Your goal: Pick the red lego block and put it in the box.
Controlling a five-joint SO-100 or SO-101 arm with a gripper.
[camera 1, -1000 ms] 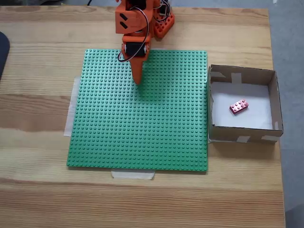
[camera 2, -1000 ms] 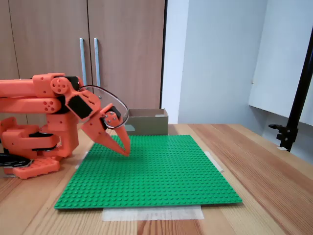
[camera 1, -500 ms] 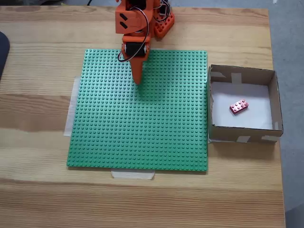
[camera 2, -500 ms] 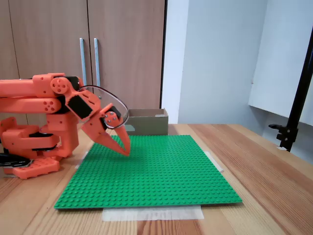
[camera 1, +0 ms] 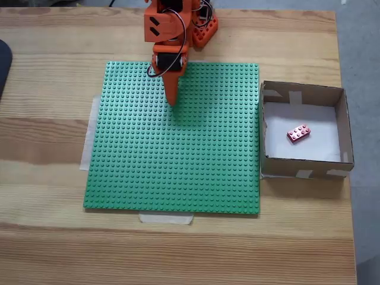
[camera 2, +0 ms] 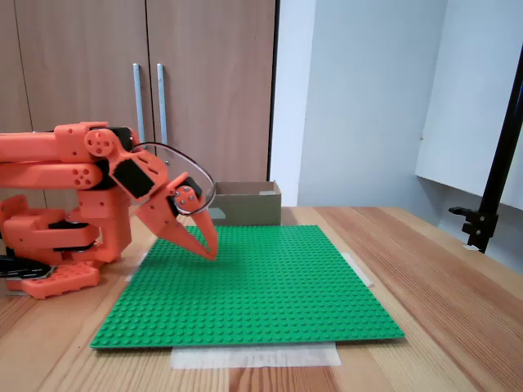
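Observation:
The red lego block (camera 1: 298,133) lies tilted on the white bottom of the box (camera 1: 342,122), which stands just right of the green baseplate in a fixed view. In the other fixed view the box (camera 2: 245,202) shows as a brown wall behind the plate, and its inside is hidden. My orange gripper (camera 1: 173,102) points down over the upper middle of the plate, far left of the box. Its fingers are shut with nothing between them, the tip (camera 2: 212,255) just above the studs.
The green studded baseplate (camera 1: 178,160) is taped to a wooden table (camera 1: 47,237). My arm's orange base (camera 1: 199,27) sits at the table's far edge. A dark object (camera 1: 3,65) lies at the left edge. A black stand (camera 2: 498,163) rises at the right.

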